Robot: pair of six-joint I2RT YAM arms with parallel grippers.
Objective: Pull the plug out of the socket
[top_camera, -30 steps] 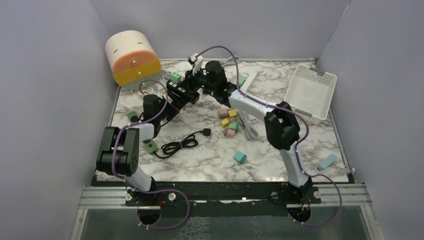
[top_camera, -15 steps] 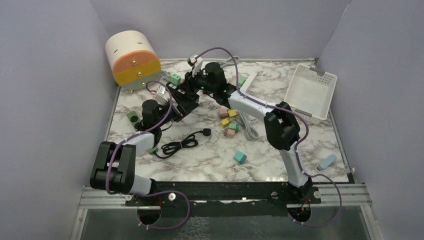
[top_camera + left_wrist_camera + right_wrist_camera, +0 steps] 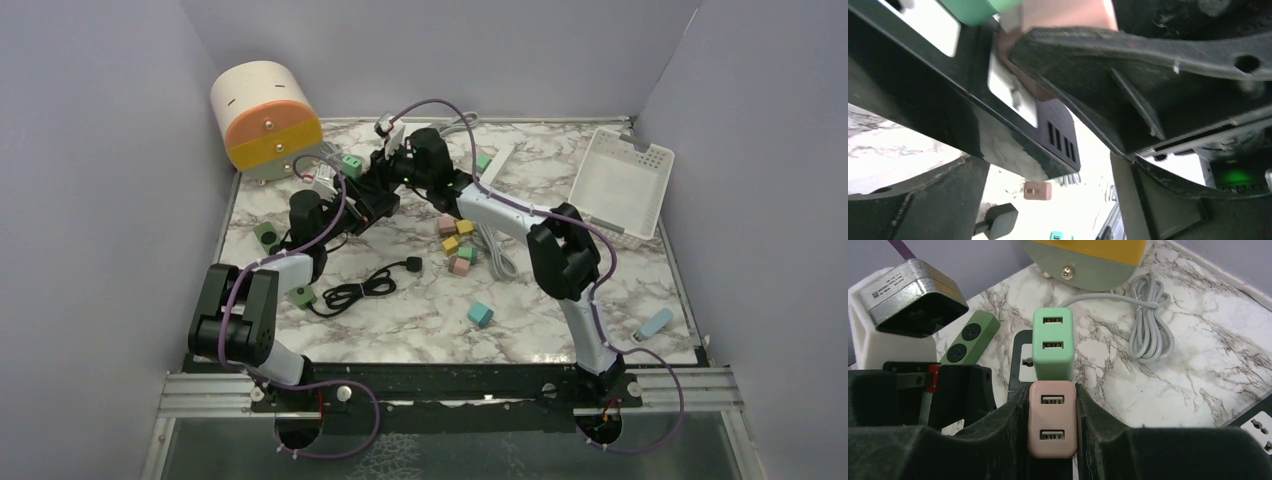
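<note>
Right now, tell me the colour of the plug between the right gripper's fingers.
Pale pink. The plug shows best in the right wrist view.

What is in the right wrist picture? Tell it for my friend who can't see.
The right gripper squeezes a pink plug with two USB slots. A green plug stands behind it on a black power strip, and a coiled grey cable lies on the marble table.

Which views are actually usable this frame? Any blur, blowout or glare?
Left wrist: soft focus, too close to the black power strip, marble behind blown out white. Right wrist: sharp, USB slots on the pink plug and green plug legible, no glare; right gripper itself underexposed. Top external: evenly lit, soft shadows, but the pink plug is hidden there.
</note>
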